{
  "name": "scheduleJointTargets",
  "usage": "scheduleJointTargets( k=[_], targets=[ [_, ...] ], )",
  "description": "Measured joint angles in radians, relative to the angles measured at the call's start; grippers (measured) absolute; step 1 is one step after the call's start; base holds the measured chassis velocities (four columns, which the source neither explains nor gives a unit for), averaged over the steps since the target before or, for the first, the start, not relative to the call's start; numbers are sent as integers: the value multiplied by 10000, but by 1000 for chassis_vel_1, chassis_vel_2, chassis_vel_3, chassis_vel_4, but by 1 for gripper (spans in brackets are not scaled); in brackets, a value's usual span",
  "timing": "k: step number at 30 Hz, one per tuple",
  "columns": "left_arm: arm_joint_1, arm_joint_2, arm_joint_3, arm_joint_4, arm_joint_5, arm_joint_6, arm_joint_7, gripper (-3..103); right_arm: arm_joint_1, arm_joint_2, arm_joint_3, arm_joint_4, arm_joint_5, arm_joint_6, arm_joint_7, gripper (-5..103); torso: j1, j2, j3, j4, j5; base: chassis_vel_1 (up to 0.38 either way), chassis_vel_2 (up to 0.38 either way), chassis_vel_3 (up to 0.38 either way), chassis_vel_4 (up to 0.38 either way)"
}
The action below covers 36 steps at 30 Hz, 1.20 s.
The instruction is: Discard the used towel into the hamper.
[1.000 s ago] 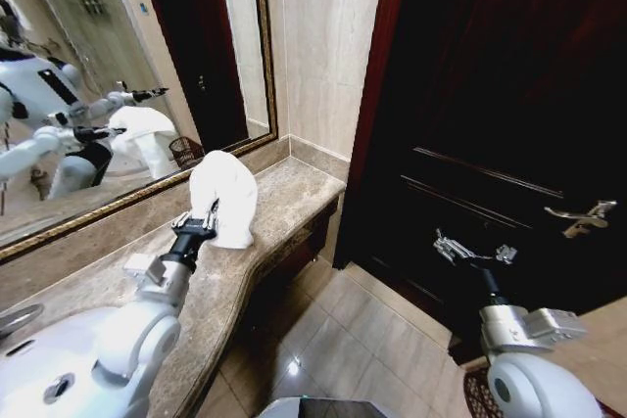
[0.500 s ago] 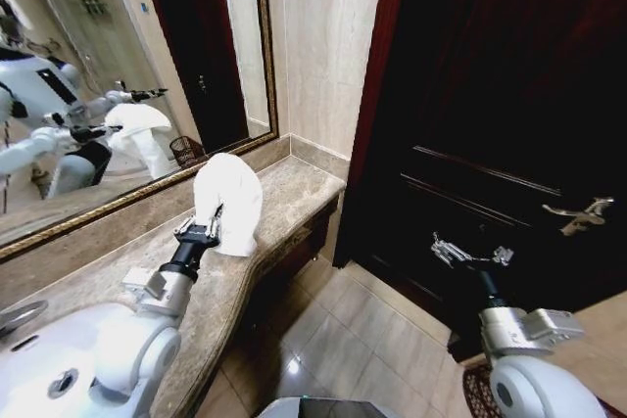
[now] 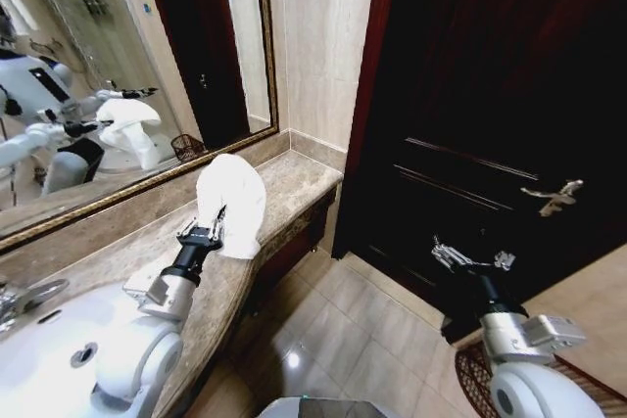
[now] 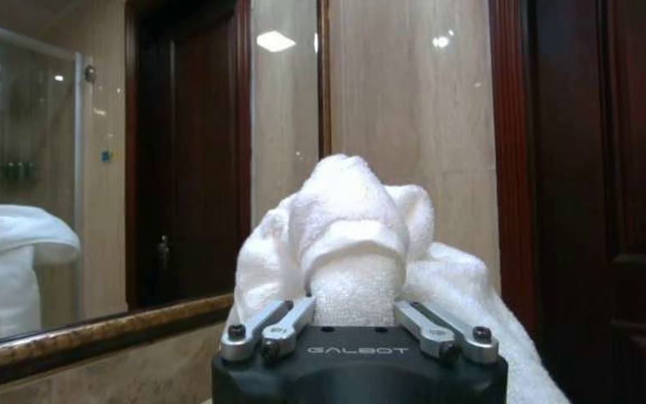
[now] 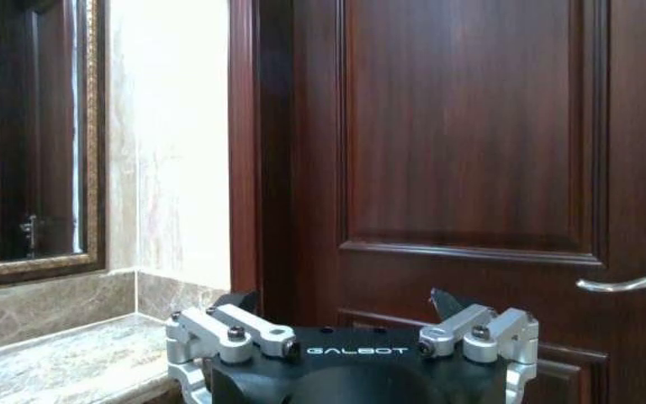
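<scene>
Head view showed my left gripper [image 3: 211, 229] clenched on the towel [image 3: 233, 203] above the counter [image 3: 294, 183], my right gripper [image 3: 468, 259] spread empty by the door [image 3: 490, 95], the hamper apparently unreached.

Head view high, angled down over counter [image 3: 284, 193]; wrist views level, left facing towel, right facing door [image 5: 469, 126].
</scene>
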Motion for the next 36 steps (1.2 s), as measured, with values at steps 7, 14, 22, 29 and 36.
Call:
scheduleJointTargets(
  k=[7, 14, 22, 29, 36],
  targets=[
    [14, -42, -82, -24, -30, -91, 57, 16, -54, -3, 22, 0, -11, 76, 24, 100, 0, 0, 0, -3, -1, 124, -129, -127, 123],
    [96, -102, -83, -24, -37, -214, 57, 16, -92, 47, 11, 0, -43, 117, 36, 100, -1, 1, -1, -3, 0, 123, -110, -115, 103],
    [25, -94, 34, 36, -28, -279, 38, 16, -103, 110, -26, -2, -78, 194, 34, 100, 1, 0, 0, -3, -1, 95, -92, -93, 104],
    [-144, -76, 166, 82, -12, -280, 23, 16, -75, 114, -26, -6, -89, 194, 33, 100, 1, 0, 0, -4, -1, 109, -108, -113, 107],
    [-217, -111, 336, 132, 48, -280, 23, 16, -106, 104, -11, -9, -98, 194, 33, 100, 1, 0, 0, 0, 0, 110, -115, -112, 112]
  ],
)
